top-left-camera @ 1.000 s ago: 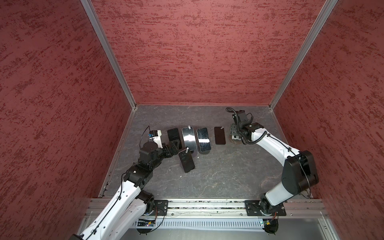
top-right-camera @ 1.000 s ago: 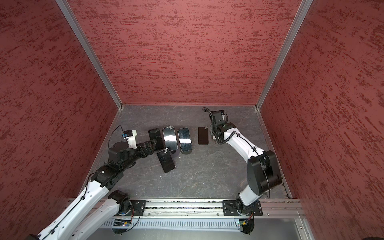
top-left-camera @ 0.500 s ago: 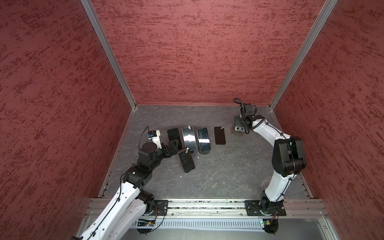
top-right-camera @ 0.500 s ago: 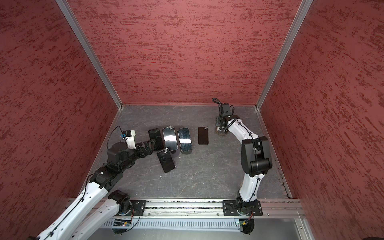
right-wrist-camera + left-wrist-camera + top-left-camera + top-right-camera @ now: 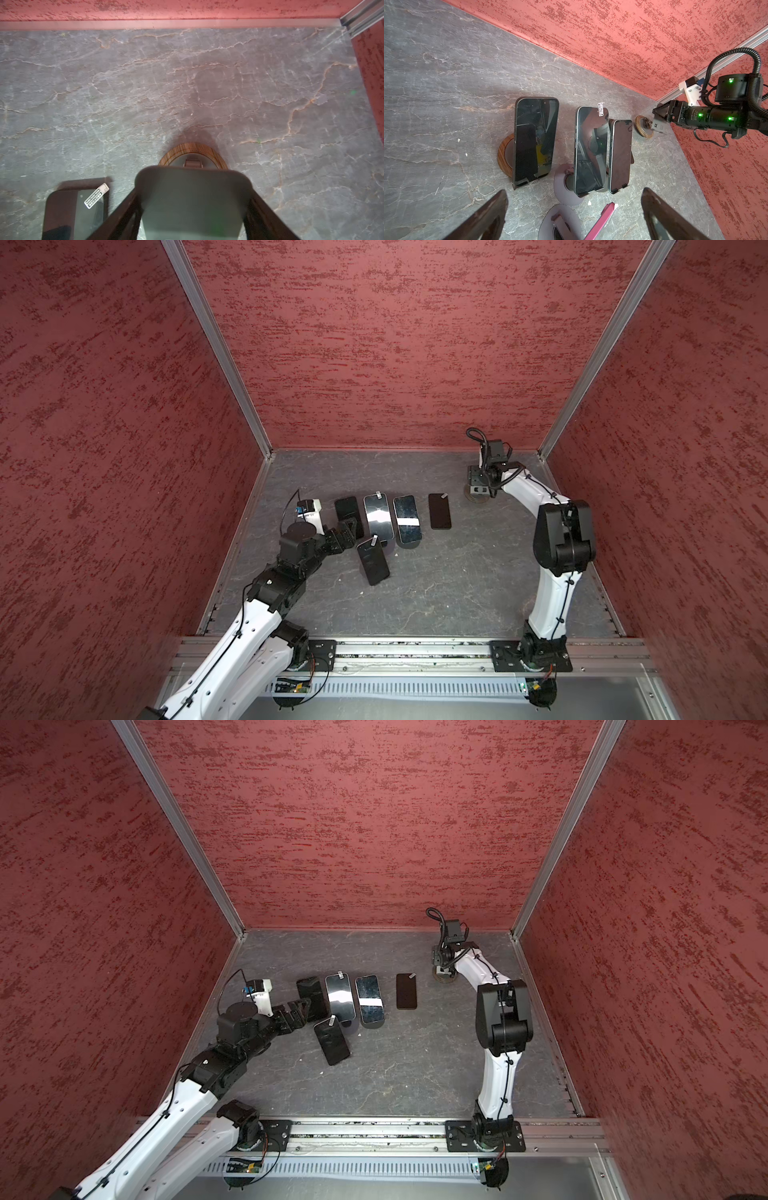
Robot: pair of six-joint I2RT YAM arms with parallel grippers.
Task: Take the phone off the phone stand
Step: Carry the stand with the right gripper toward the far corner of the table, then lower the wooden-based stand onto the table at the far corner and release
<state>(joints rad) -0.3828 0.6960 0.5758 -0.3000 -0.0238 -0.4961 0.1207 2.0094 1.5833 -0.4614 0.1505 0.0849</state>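
Observation:
Three dark phones stand on phone stands left of the middle: a black one (image 5: pixel 347 510) (image 5: pixel 534 139), a glossy one (image 5: pixel 378 516) (image 5: pixel 590 149) and a third (image 5: pixel 406 520) (image 5: pixel 620 153). In front of them is a phone (image 5: pixel 372 560) (image 5: pixel 331 1040) with a pink-red edge (image 5: pixel 600 222), on a grey-based stand (image 5: pixel 560 224). My left gripper (image 5: pixel 351 531) (image 5: pixel 301 1006) (image 5: pixel 574 193) is open, close to these, holding nothing. At the back right my right gripper (image 5: pixel 478 489) (image 5: pixel 442 969) (image 5: pixel 192 197) is shut on the grey plate of a wood-rimmed phone stand (image 5: pixel 478 499) (image 5: pixel 193 146) that carries no phone.
A black phone (image 5: pixel 439 511) (image 5: pixel 72 212) lies flat on the grey stone table (image 5: pixel 457 580), just left of the right gripper. Red walls close in the back and both sides; the back right corner post (image 5: pixel 363 14) is near the right gripper. A rail (image 5: pixel 395 649) runs along the front.
The right arm's elbow has swung back and inward, while its gripper, still shut on the stand, shifted slightly toward the back wall. The left arm has barely moved.

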